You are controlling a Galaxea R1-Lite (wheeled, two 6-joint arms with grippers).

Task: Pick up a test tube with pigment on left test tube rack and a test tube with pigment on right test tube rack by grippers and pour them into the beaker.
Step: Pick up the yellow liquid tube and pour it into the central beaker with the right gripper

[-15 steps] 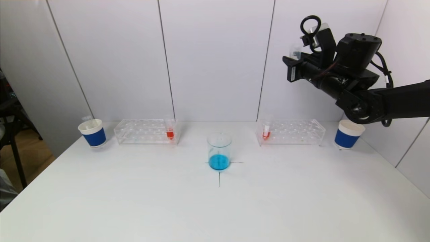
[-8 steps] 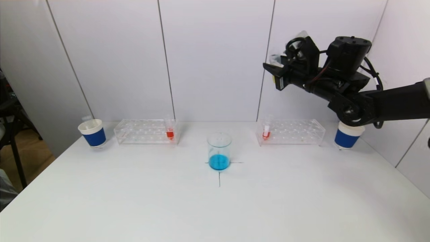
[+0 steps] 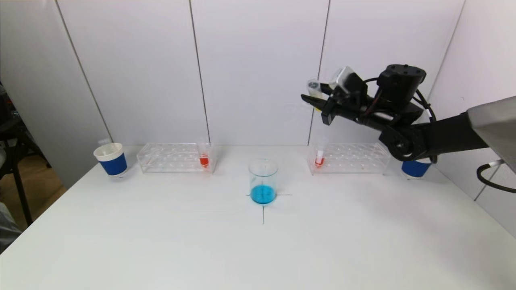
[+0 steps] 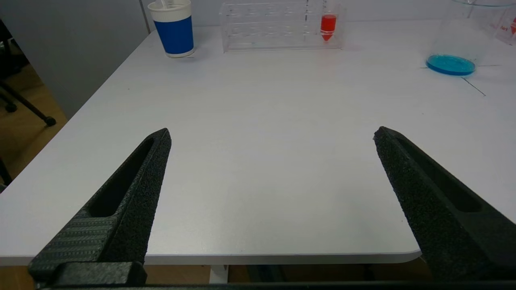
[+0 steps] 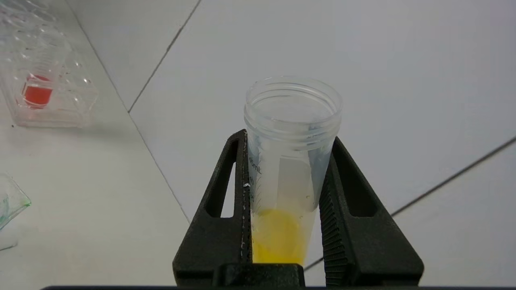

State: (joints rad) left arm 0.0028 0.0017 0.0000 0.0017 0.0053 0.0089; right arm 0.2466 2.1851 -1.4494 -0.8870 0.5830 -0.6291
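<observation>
I hold the clear plastic test tube with yellow pigment [image 5: 288,169] clamped between the right gripper [image 5: 287,161] jaws, high above the right rack [image 3: 349,158]; left gripper [image 4: 270,141] jaws apart over the white worktop [image 4: 262,141].

Right blue cup [image 3: 415,168]: mostly hidden behind right arm. Beaker [image 4: 469,40]: rim cut off by left wrist view's edge. Left gripper [image 4: 272,137]: outside head view. Rack-tube markings too small to read.
</observation>
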